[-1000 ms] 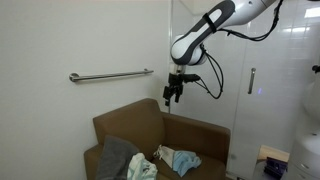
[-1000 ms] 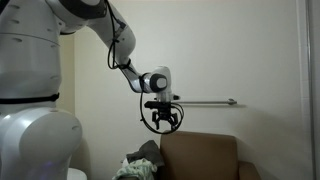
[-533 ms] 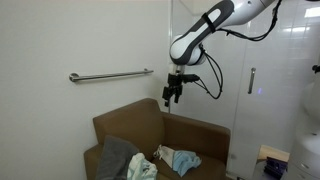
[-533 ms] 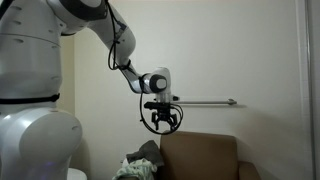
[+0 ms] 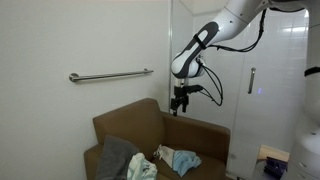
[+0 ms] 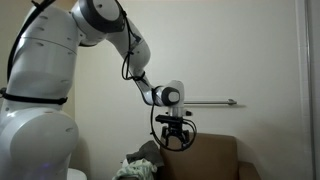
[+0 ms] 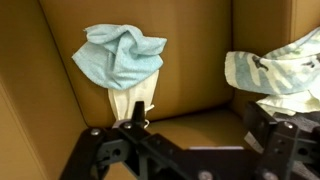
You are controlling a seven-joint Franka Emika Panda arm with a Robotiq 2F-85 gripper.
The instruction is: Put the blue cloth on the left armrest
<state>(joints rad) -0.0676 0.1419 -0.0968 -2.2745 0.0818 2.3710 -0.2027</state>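
A light blue crumpled cloth [image 5: 183, 158] lies on the seat of a brown armchair [image 5: 130, 125], near one armrest. In the wrist view the blue cloth [image 7: 120, 55] rests on a cream cloth against the brown upholstery. My gripper [image 5: 180, 108] hangs just above the chair, over its backrest edge, open and empty. It also shows in an exterior view [image 6: 177, 140] above the chair's back [image 6: 205, 155]. In the wrist view its two black fingers [image 7: 200, 128] stand apart with nothing between them.
A white-and-teal patterned cloth [image 7: 275, 70] and a grey cloth [image 5: 115, 155] also lie on the chair. A metal grab bar [image 5: 110, 75] runs along the wall behind it. A glass door with a handle [image 5: 251, 82] stands beside the chair.
My gripper has moved down and a little sideways toward the chair, and the arm's pose has shifted. It stays open. The cloths have not moved.
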